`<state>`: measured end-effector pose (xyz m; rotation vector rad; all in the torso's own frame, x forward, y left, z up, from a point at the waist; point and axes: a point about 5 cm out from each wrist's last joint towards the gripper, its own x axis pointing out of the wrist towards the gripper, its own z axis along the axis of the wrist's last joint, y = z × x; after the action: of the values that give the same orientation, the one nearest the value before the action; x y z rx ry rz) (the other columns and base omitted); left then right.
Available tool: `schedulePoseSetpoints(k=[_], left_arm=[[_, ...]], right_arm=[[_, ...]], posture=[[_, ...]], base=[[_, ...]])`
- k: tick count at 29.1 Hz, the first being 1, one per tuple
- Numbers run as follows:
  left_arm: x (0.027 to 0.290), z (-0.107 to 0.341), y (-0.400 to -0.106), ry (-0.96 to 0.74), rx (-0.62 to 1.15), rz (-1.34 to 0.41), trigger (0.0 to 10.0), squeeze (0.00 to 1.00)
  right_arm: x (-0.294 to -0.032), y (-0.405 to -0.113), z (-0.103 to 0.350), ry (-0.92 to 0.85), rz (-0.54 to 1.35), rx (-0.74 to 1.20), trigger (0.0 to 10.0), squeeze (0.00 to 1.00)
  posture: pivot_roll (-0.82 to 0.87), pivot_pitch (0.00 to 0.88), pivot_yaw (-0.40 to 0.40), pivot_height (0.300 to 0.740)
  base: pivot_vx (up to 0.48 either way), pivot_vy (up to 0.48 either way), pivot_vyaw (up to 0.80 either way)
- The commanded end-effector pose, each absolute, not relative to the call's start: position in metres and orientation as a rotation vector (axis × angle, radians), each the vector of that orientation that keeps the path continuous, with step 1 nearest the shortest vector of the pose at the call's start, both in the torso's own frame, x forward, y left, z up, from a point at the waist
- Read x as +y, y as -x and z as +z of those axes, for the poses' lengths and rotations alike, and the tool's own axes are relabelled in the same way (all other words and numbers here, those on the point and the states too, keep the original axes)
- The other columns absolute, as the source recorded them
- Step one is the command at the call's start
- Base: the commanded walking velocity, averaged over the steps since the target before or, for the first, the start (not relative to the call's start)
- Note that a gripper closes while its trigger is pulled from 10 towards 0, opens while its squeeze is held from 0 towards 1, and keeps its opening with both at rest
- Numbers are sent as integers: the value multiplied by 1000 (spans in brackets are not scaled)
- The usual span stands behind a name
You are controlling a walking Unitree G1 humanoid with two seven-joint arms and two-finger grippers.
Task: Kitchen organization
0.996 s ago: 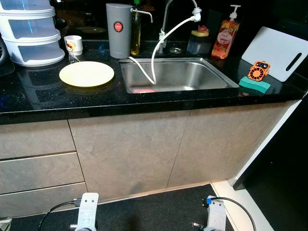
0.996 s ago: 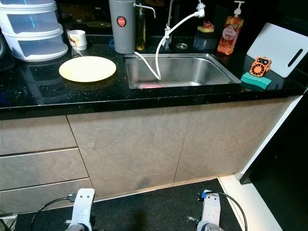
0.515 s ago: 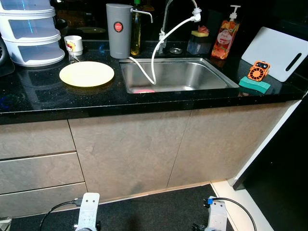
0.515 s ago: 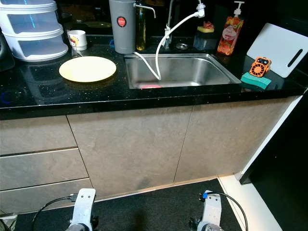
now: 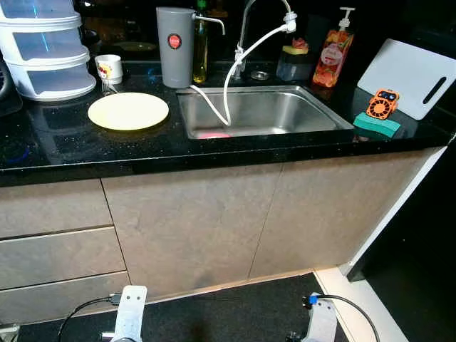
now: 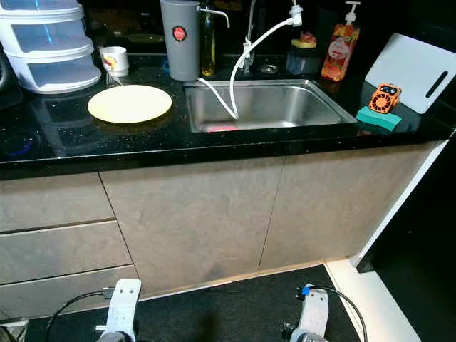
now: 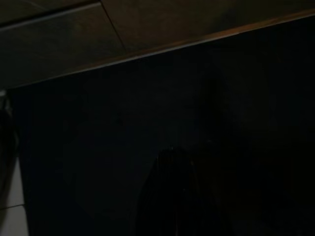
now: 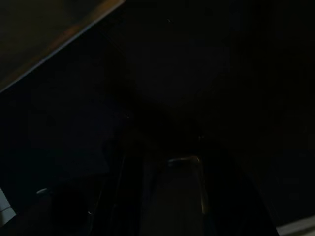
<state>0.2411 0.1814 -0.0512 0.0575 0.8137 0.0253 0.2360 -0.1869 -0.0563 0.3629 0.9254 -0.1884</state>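
Observation:
A pale yellow plate [image 5: 128, 110] lies on the black counter [image 5: 64, 142], left of the steel sink [image 5: 285, 114]. Something pink [image 5: 211, 134] lies in the sink's near left corner, under a white hose [image 5: 226, 89] that hangs from the tap. A white mug [image 5: 108, 67] stands behind the plate. An orange gadget [image 5: 382, 105] rests on a green sponge [image 5: 377, 126] right of the sink. Both arms hang idle far below the counter, the left arm [image 5: 130, 313] and the right arm [image 5: 320, 322] over the dark floor. My left gripper [image 7: 172, 196] and right gripper [image 8: 162, 187] are dim shapes in the dark wrist views.
A stack of white containers [image 5: 46, 46] stands at the back left. A grey canister [image 5: 175, 46], an oil bottle [image 5: 201, 46], a soap dispenser [image 5: 335, 53] and a white cutting board [image 5: 413, 75] line the back. Cabinet doors and drawers [image 5: 57, 235] face me below the counter.
The view has shifted very slightly. Nothing on the counter has moved, and both arms still hang low.

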Motion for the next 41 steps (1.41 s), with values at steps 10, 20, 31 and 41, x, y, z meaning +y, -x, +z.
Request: schedulePoseSetpoints(k=[10, 20, 31, 41], left_arm=[[186, -50, -243, 102, 843, 79, 10000, 0], [184, -53, -240, 215, 877, 152, 10000, 0], [176, -47, -248, 166, 809, 33, 10000, 0], [150, -27, -267, -25, 634, -266, 10000, 0]], right_arm=[[-180, -228, -62, -509, -240, 982, 10000, 0], [-181, -229, -61, -446, -159, 997, 10000, 0], [-182, -229, -60, -439, -130, 1001, 10000, 0], [-185, -229, -60, -406, -127, 999, 10000, 0]], posture=[[45, 76, 14, 740], [44, 79, 5, 740], [41, 82, -2, 740], [41, 85, -8, 740]], base=[[0, 0, 0], [0, 0, 0], [0, 0, 0], [0, 0, 0]])
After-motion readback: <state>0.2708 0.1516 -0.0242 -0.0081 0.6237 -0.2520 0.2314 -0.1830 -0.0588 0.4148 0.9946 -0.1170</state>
